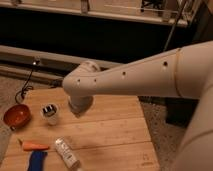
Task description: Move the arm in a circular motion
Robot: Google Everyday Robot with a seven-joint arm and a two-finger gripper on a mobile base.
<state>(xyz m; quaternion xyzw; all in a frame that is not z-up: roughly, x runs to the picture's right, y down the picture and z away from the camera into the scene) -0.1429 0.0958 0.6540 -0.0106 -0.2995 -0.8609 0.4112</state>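
Observation:
The arm (135,75) is a thick off-white tube with small dark screw holes. It reaches from the right edge across the middle of the camera view. Its rounded joint (81,90) hangs above the left half of the wooden table (115,132), just right of a small white cup (50,113). The gripper shows in this view, just below the rounded joint; it is shut.
On the table's left side lie a red bowl (17,115), a carrot (33,146), a white bottle (66,152) and a blue object (37,161). A black cable (25,91) runs over the floor at the left. A dark low bench (100,35) spans the back.

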